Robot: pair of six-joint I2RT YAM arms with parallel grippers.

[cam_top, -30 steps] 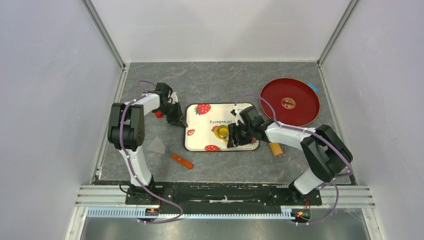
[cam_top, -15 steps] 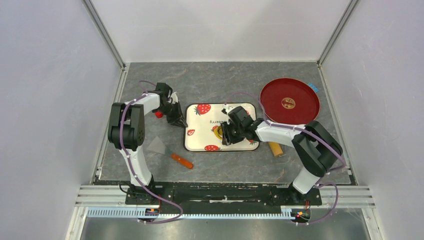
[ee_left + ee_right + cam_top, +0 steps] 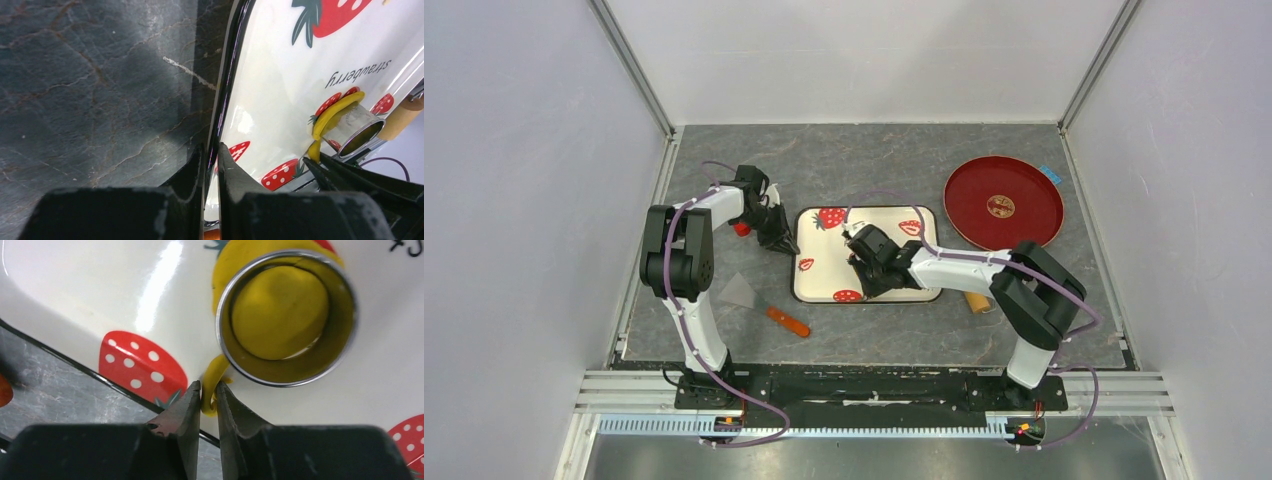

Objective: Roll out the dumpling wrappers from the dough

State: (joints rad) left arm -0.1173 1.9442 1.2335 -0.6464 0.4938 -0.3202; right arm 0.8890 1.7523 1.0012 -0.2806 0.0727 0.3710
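Dough strip (image 3: pixel 212 376), thin and yellow, curls off the side of the ring cutter (image 3: pixel 345 340) and goes down between the fingers of the right gripper (image 3: pixel 207 390). These fingers are almost closed and pinch the strip at the near edge of the tray (image 3: pixel 75 290). Inside the cutter lies a round yellow wrapper disc (image 3: pixel 280 310), flat on the tray. The left gripper (image 3: pixel 210 152) is closed on the black rim at the tray's left side. From above, the right arm covers the cutter and the dough. A wooden roller (image 3: pixel 976 298) lies just beside the tray's right side, partly hidden by this arm. A red plate (image 3: pixel 1004 203) stands at the far right. A scraper (image 3: pixel 764 305) with an orange handle lies on the table at the near left.
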